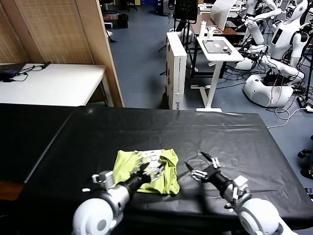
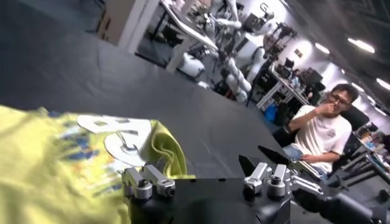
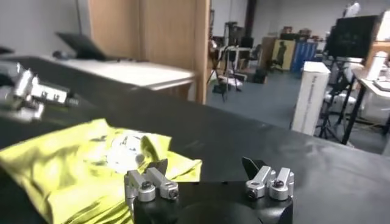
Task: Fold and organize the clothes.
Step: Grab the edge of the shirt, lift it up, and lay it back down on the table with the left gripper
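Head view shows one T-shirt (image 1: 146, 171) lying on a big black table (image 1: 234, 142). It is lime yellow-green, and it is folded up into a small, bumpy bundle near the front edge of the table, a bit left of the middle. A white patch with a small print sits on top of it, close to the far edge of the bundle. In the right wrist view the T-shirt (image 3: 79, 164) looks crumpled, with one corner curled over beside the white print.

Two grippers are at work. The left gripper (image 1: 146, 172) is right over the T-shirt, with its fingers spread apart and nothing held between them. The right gripper (image 1: 198, 166) is just beside the T-shirt, over bare table, and its fingers are spread wide too, holding nothing.

One white table (image 1: 49, 83) stands farther back on the left.
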Robot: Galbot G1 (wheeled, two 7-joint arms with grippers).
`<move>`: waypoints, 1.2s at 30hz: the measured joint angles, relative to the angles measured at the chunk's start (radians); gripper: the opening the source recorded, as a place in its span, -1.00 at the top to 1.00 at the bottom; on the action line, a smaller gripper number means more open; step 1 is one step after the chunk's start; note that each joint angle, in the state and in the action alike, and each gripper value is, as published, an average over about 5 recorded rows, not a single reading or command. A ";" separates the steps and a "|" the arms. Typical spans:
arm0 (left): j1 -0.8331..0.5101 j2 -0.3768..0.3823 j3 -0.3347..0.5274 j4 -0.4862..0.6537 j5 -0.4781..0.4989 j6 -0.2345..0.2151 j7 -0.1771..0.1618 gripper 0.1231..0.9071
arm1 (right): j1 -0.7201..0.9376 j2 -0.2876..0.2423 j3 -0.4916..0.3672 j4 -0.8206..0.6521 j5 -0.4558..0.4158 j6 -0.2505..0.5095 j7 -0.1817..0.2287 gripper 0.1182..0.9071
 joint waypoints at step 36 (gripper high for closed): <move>0.145 -0.041 -0.149 0.014 0.175 -0.169 0.088 -1.00 | 0.053 0.061 0.067 -0.036 0.124 -0.070 0.029 -1.00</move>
